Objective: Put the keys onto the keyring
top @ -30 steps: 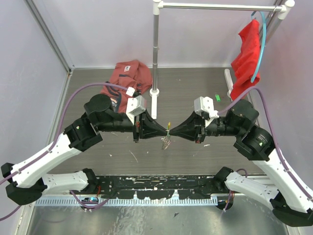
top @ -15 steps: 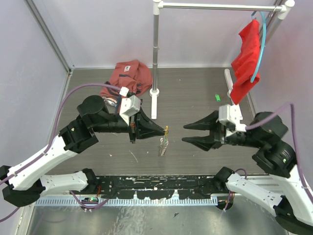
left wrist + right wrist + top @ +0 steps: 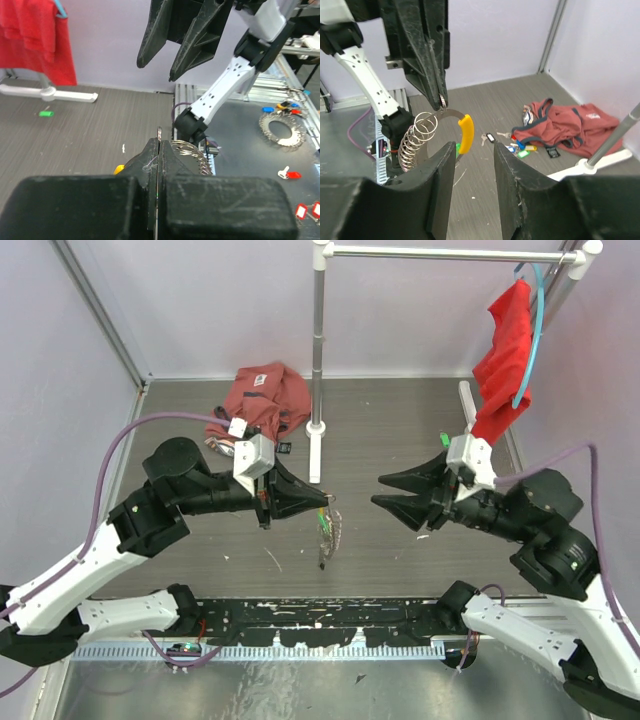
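Evidently the left gripper point(image 3: 322, 506) keeps its fingers clenched on the keyring point(image 3: 327, 527), holding it in the air above the middle of the desk point(image 3: 390, 430) so that the loop and its yellow tag point(image 3: 465, 132) hang free, facing the other arm. The right gripper point(image 3: 378, 491) sits opposite on the right, fingers released and empty, apart from the ring. The keys point(image 3: 517, 145) lie loose at far left, beside the red garment point(image 3: 262, 395); one likely needs fetching before any threading.
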